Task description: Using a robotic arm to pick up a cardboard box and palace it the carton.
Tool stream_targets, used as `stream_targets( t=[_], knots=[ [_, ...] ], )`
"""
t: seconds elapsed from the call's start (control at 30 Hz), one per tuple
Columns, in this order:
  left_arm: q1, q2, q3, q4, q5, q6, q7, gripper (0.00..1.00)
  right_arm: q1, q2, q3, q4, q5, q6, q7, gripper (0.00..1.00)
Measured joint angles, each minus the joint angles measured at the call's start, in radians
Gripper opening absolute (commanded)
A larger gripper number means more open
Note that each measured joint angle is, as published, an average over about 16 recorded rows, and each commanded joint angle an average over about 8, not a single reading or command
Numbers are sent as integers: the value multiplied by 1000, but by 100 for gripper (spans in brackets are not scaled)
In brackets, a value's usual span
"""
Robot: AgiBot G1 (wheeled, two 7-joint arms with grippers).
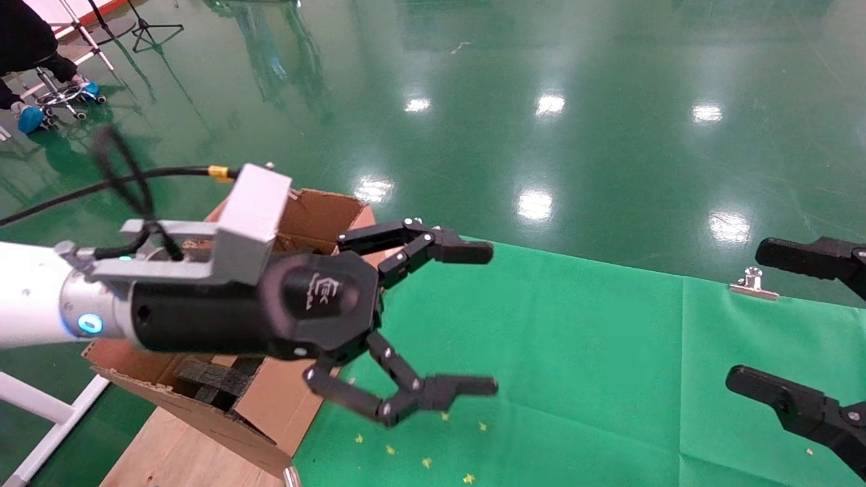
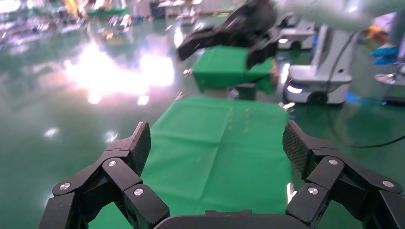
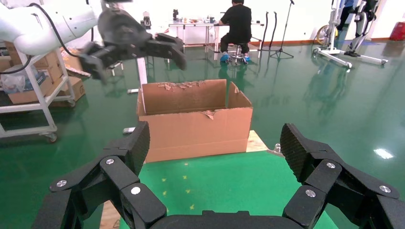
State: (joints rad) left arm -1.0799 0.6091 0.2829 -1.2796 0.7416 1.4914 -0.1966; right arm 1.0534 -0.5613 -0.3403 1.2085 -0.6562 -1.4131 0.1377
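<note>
**Left gripper spread wide beside the carton, nothing held**

The head view shows the robotic arm (image 1: pixel 40 304), the left one, reaching level across the carton (image 1: pixel 318 216), its left gripper (image 1: pixel 473 318) hanging just past the carton's edge over the green cloth (image 1: pixel 575 379). Its fingers stand wide apart with nothing between them. Dark foam blocks (image 1: pixel 216 379) show inside the carton under the wrist, a detail only this view gives.

The right wrist view shows the carton's whole outer wall and torn flaps, with the left gripper raised above it. A seated person (image 3: pixel 237 24) works at a table far behind the carton.

The right gripper (image 1: pixel 778 325) waits over the cloth well away from the carton, also spread wide and empty.

The small cardboard box appears in no view, so I cannot tell where it is.
</note>
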Motion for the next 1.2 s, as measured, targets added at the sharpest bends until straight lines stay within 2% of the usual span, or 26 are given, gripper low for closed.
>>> stream_targets(
  t=[0.3,1.2],
  knots=[
    [16,7,-11,-14,-34,14,16,100,0,0,0,0,0,0,0,100],
    [6,2,-4,-5,-11,4,8,100,0,0,0,0,0,0,0,100]
  ],
)
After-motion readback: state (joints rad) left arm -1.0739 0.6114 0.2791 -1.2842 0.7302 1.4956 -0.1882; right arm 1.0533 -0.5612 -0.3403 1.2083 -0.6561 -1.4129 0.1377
